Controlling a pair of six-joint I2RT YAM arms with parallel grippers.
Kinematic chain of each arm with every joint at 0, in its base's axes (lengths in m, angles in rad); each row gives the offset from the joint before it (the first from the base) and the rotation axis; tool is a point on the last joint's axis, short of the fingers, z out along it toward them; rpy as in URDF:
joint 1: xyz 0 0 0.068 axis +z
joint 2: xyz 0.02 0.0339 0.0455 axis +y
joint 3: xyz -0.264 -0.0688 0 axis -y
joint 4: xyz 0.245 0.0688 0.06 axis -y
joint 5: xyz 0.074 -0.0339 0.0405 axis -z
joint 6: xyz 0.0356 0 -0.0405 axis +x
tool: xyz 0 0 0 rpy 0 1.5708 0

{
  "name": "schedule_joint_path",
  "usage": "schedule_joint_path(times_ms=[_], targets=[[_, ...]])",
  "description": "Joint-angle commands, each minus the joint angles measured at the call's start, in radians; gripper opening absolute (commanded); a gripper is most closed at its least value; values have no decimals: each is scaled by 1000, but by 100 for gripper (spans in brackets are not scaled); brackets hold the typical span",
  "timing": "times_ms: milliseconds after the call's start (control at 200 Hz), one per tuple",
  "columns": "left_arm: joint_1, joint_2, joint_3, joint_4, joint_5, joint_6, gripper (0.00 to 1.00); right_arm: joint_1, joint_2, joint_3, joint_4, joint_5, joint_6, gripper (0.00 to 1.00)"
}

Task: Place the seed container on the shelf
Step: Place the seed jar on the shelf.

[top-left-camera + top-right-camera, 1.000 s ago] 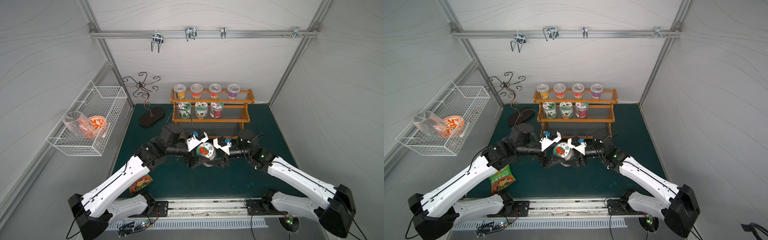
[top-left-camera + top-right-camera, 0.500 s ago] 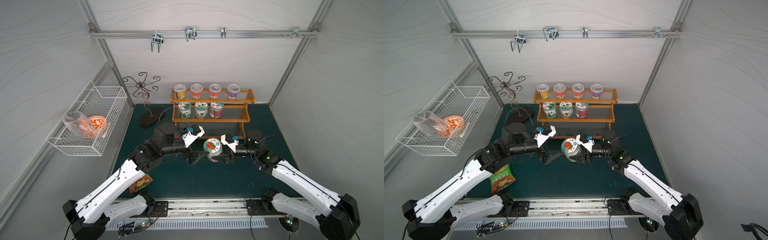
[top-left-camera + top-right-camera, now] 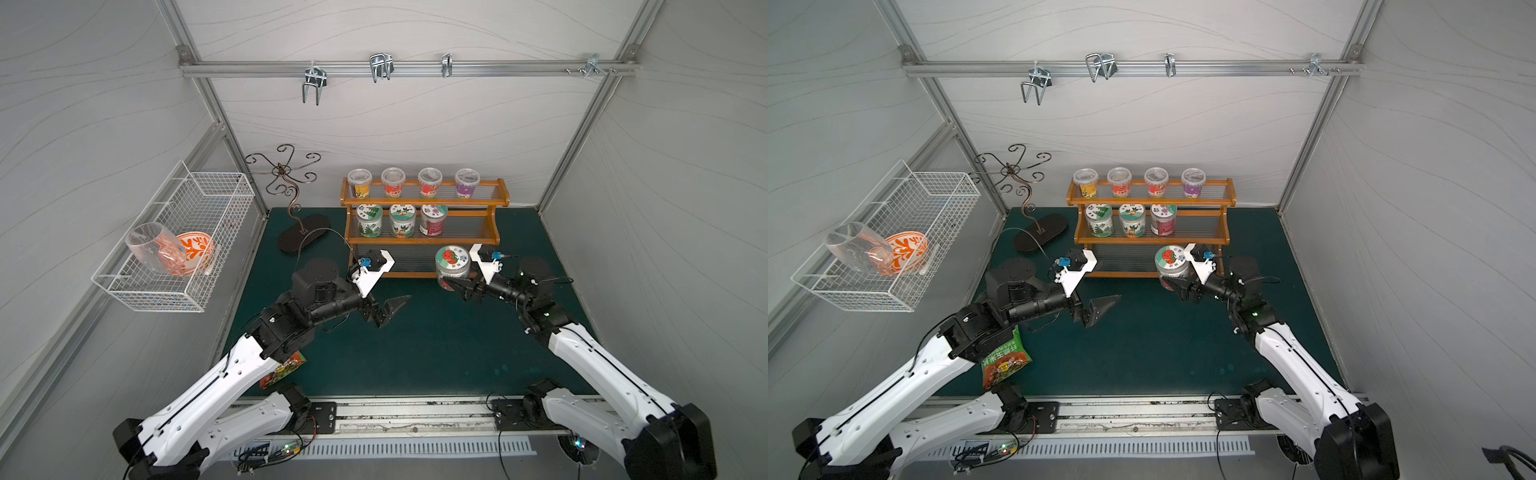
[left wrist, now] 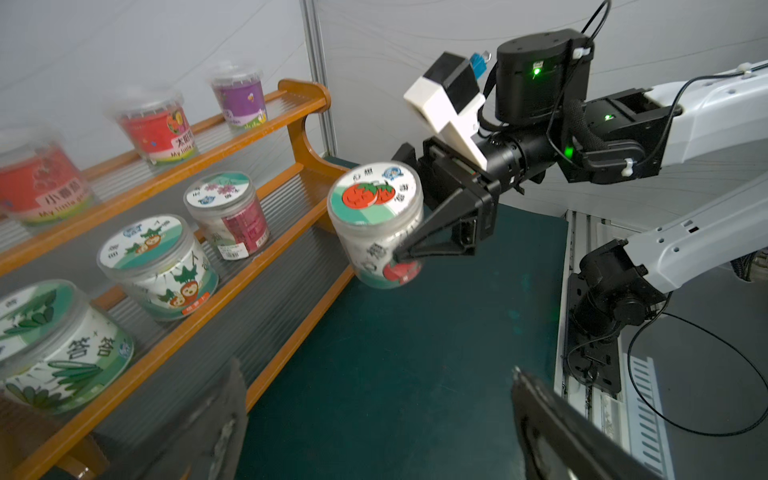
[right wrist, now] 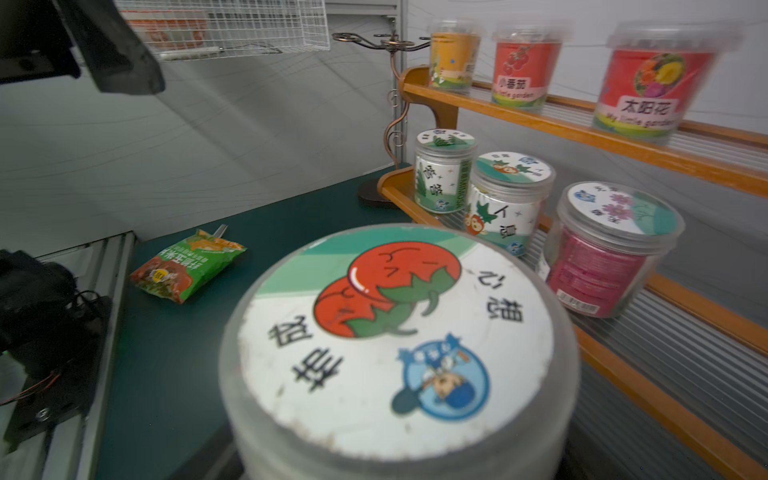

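The seed container [image 3: 452, 262] [image 3: 1170, 262] is a clear jar with a tomato picture on its white lid. My right gripper [image 3: 454, 286] [image 3: 1174, 286] is shut on its side and holds it upright in the air. It hangs by the front right end of the shelf [image 3: 424, 203] [image 3: 1150, 202], level with the lowest tier. The right wrist view is filled by the lid [image 5: 395, 332], with the shelf [image 5: 582, 135] beyond it. My left gripper [image 3: 388, 311] [image 3: 1098, 311] [image 4: 376, 370] stands open and empty over the mat, left of the jar [image 4: 376, 232].
Several cups stand on the top tier and three jars [image 3: 401, 220] on the middle tier's left part. A curled metal stand [image 3: 291, 199] is left of the shelf. The white wire basket [image 3: 183, 232] holds a glass and an orange bowl. A snack packet [image 3: 1005, 361] lies under my left arm.
My left gripper opened, let go of the jar and drew back to the left. My right gripper carried the jar right and toward the shelf.
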Motion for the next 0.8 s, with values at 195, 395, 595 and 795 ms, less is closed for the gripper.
schedule_joint_path(times_ms=[195,395,595,795], targets=[[3,-93,-123,147,-80,-113,100,-74,180,32,310,176,48,56],[2,-108,-129,118,-77,-109,100,-106,310,80,418,276,57,58],[3,-107,-129,106,-92,-92,100,-148,446,150,503,286,107,58],[2,-105,-123,105,-94,-73,100,-172,548,207,548,325,111,58]])
